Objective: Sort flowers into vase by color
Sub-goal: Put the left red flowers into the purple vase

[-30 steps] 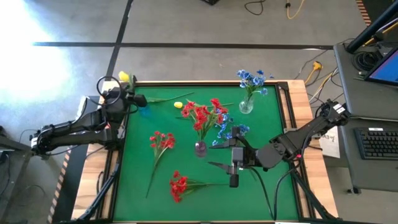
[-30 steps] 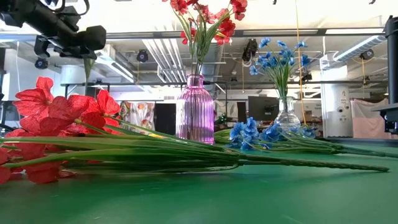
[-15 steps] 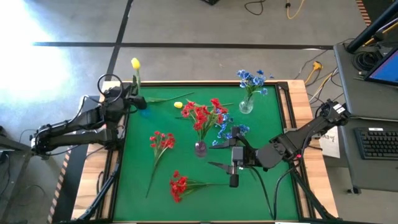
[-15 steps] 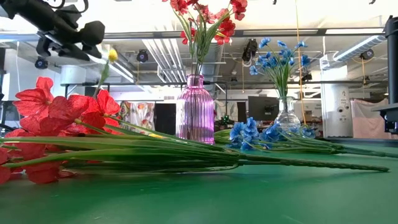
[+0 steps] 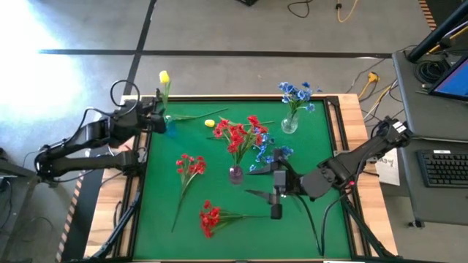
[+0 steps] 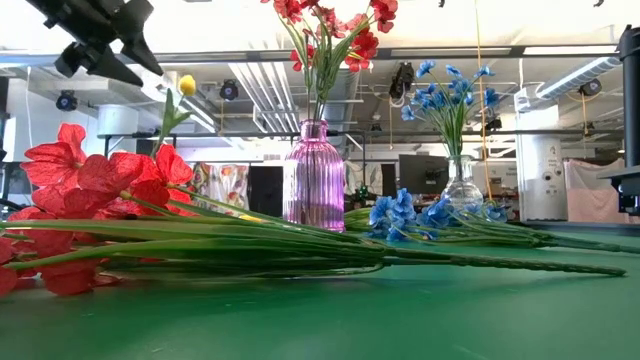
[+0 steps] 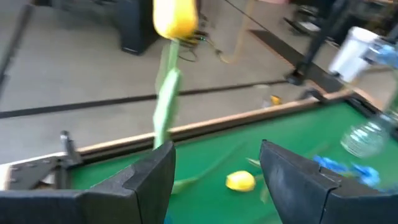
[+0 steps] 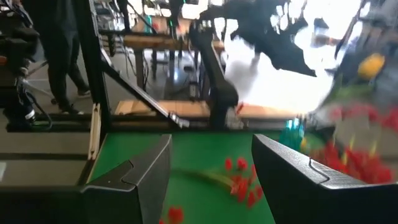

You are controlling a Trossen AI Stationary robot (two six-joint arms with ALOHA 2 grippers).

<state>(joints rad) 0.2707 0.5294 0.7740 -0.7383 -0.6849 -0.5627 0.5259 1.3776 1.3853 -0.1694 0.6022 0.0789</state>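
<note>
- The left gripper [image 5: 159,117] is raised over the far left corner of the table [image 5: 307,226], well away from the pink vase [image 5: 235,174] on that vase's left. Its fingers have let go of the green stem of a yellow tulip [image 5: 164,77].
- In the left wrist view the stem rises between the two dark fingers [image 7: 152,180] and the yellow bud [image 7: 175,17] stands above them; in the low view the bud [image 6: 186,84] hangs just below the gripper [image 6: 128,55].
- A second yellow bud [image 5: 210,123] lies on the green table between the left gripper and the pink vase.
- The pink vase stands near the middle of the table and holds red flowers [image 5: 240,134]; in the low view it [image 6: 314,176] is upright.
- The clear vase [image 5: 289,123] stands behind and to the right of the pink vase and holds blue flowers [image 5: 295,93].
- A loose blue sprig [image 5: 272,155] lies just right of the pink vase.
- Two loose red sprigs lie flat: one [image 5: 190,165] to the left of the pink vase, another [image 5: 210,216] nearer the front edge.
- The right gripper [image 5: 262,184] waits high over the table, just in front and to the right of the pink vase, with its fingers spread apart and nothing between them.
</note>
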